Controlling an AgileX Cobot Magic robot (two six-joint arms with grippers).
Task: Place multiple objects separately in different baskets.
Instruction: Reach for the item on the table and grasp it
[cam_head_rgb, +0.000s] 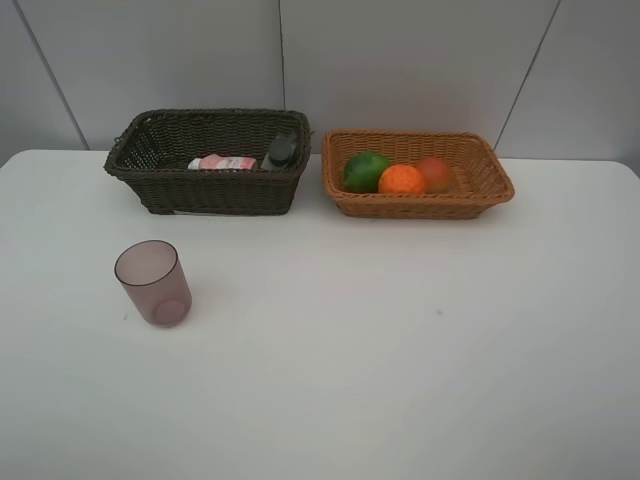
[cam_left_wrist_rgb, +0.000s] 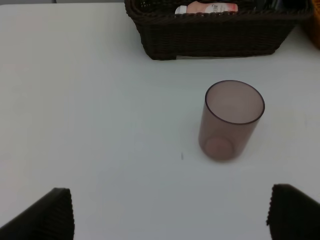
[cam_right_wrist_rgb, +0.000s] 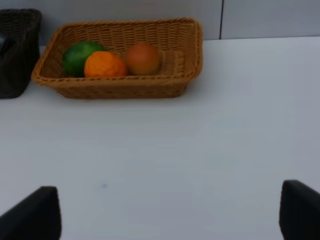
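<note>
The translucent mauve cup (cam_head_rgb: 155, 283) stands upright on the white table, at the left front, apart from both baskets. In the left wrist view the cup (cam_left_wrist_rgb: 230, 120) is ahead of my left gripper (cam_left_wrist_rgb: 170, 215), whose fingers are spread wide with nothing between them. The dark brown basket (cam_head_rgb: 205, 190) holds the pink white-capped bottle (cam_head_rgb: 225, 162) and the dark grey bottle (cam_head_rgb: 281, 150). The tan basket (cam_head_rgb: 420, 205) holds the green fruit (cam_head_rgb: 365, 171), the orange (cam_head_rgb: 402, 180) and the red-orange fruit (cam_head_rgb: 436, 172). My right gripper (cam_right_wrist_rgb: 167, 210) is open and empty, well short of the tan basket (cam_right_wrist_rgb: 120, 87).
Both baskets sit side by side at the back of the table (cam_head_rgb: 400, 350), close to the grey panelled wall (cam_head_rgb: 400, 60). Neither arm shows in the exterior high view.
</note>
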